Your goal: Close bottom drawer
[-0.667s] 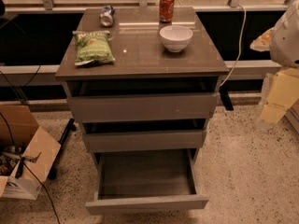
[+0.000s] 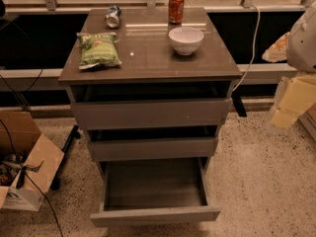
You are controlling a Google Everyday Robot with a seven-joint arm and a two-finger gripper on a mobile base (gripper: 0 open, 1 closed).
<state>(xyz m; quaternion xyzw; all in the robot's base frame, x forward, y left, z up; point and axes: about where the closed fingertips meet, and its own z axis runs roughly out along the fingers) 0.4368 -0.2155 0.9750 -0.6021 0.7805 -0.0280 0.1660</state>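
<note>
The bottom drawer (image 2: 155,214) of the grey-brown cabinet (image 2: 148,63) is pulled far out. Its plain grey inner box (image 2: 154,184) is empty. The middle drawer (image 2: 152,148) and the top drawer (image 2: 150,113) above it stand slightly out from the frame. My gripper (image 2: 292,101) hangs at the right edge of the view, pale yellow under the white arm (image 2: 303,43). It is beside the cabinet and higher than its top, well apart from it, and touches nothing.
On the cabinet top are a green chip bag (image 2: 98,49), a white bowl (image 2: 185,39), a red can (image 2: 176,8) and a tipped can (image 2: 113,17). An open cardboard box (image 2: 27,167) with cables stands on the floor at left. A white cable (image 2: 254,38) hangs at right.
</note>
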